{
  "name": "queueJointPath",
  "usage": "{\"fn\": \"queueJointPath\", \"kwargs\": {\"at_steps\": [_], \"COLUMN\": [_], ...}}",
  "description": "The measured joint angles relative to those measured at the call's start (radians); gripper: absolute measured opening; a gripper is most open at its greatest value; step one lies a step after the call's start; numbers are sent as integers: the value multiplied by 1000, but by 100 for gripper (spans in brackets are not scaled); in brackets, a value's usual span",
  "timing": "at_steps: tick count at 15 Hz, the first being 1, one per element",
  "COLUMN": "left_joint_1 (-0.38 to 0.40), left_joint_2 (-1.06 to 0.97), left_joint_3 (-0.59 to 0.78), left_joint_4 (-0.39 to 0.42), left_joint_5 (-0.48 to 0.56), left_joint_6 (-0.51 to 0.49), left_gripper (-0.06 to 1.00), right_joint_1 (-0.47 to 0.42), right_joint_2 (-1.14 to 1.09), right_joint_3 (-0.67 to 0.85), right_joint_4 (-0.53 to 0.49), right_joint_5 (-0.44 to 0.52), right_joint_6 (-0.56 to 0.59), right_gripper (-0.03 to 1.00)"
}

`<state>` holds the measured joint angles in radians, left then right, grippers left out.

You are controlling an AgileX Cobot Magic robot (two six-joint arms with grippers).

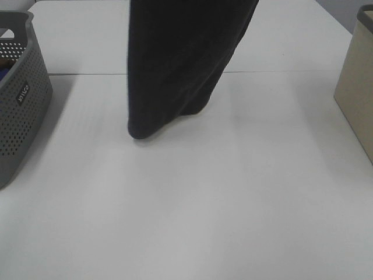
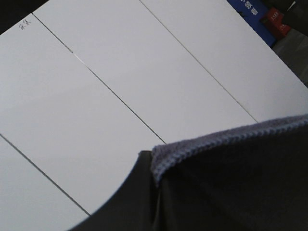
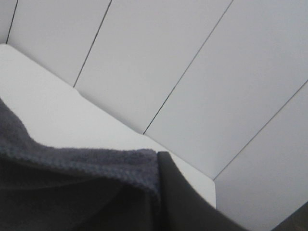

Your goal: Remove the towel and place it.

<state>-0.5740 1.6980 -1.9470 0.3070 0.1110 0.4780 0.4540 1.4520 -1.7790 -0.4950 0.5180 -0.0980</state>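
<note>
Left gripper (image 2: 150, 168) and right gripper (image 3: 159, 168) each pinch the hem of the towel (image 1: 175, 64). It hangs down to the table (image 1: 245, 198), lowest corner perhaps touching, right of the basket (image 1: 20, 105).

Before me: towel (image 1: 175, 58), dark terry cloth, nubby and matt, with stitched hem; table (image 1: 204, 204), smooth white matt surface; basket (image 1: 23, 99), grey perforated matt plastic.

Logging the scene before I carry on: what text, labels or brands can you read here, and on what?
Basket label: white letters, too blurred to read.
Table, handwritten mark near its edge: too small to read.
Blue item beyond table: white characters, blurred.
Towel: none.
</note>
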Motion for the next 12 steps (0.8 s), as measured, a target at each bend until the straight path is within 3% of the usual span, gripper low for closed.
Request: {"fn": "queueJointPath", "kwargs": {"at_steps": [7,8,9,12], "left_joint_1": [118,170,190,234], "left_joint_2": [72,118,143,229], "left_joint_3": [0,0,-1,-62], "left_joint_4": [7,7,7,8], "left_joint_5": [-256,-387,-451,-513], "left_joint_6": [1,3,3,3], "left_gripper": [0,0,0,0], "right_joint_1": [0,-2,-7,-37], "right_joint_2": [107,177,226,350], "right_joint_3": [-4,-75,-141,-298], "right_joint_4": [-26,-27,-27,-24], "right_joint_5": [-198,-235,-242,-266], "right_joint_6": [8,8,11,21], "right_gripper": [1,1,1,1]}}
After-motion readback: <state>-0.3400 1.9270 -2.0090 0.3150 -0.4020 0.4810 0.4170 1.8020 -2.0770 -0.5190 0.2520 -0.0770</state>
